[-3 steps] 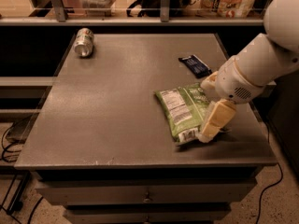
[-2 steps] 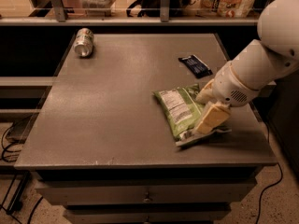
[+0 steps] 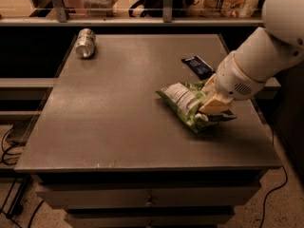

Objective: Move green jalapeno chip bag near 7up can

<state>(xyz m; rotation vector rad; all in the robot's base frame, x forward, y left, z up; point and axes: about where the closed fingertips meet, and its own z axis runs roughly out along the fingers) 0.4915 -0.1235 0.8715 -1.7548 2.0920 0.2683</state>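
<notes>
Reaching in from the right, the white arm point(image 3: 259, 61) brings the tool point(image 3: 214, 110) down onto the right end of the green jalapeno chip bag point(image 3: 183, 101). One cream finger point(image 3: 212, 103) lies across the top of the bag and a darker part shows just under its edge, so the tool seems pinched closed on the bag, though the lower side of the grasp is partly hidden. The bag lies on the right half of the worktop point(image 3: 118, 127), its white label panel facing up and its left tip pointing toward the middle. A small dark blue wrapper point(image 3: 198, 66) lies just behind it, near the right edge. The 7up can point(image 3: 85, 42) lies on its side at the far left corner, well apart from the bag.
</notes>
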